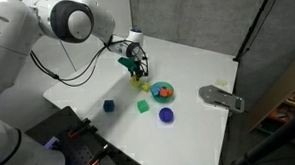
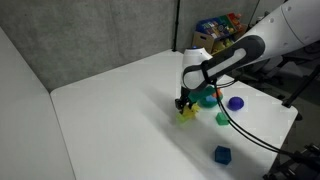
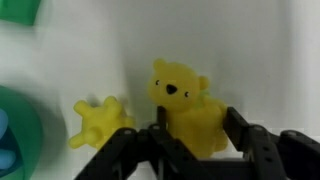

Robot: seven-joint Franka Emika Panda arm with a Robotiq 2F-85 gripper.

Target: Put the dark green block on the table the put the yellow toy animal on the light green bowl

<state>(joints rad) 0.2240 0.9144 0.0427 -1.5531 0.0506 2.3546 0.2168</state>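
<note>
Yellow toy animal (image 3: 182, 95), one, sits apparently gripped between the hand's (image 3: 195, 128) two fingers (image 3: 242, 135).

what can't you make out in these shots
Wrist view: dark green block cut off by the top edge; teal bowl by the left edge.
Wrist view: blur hides whether the gripper actually presses the yellow toy animal.
Both exterior views: the toy is too small for detail.
</note>
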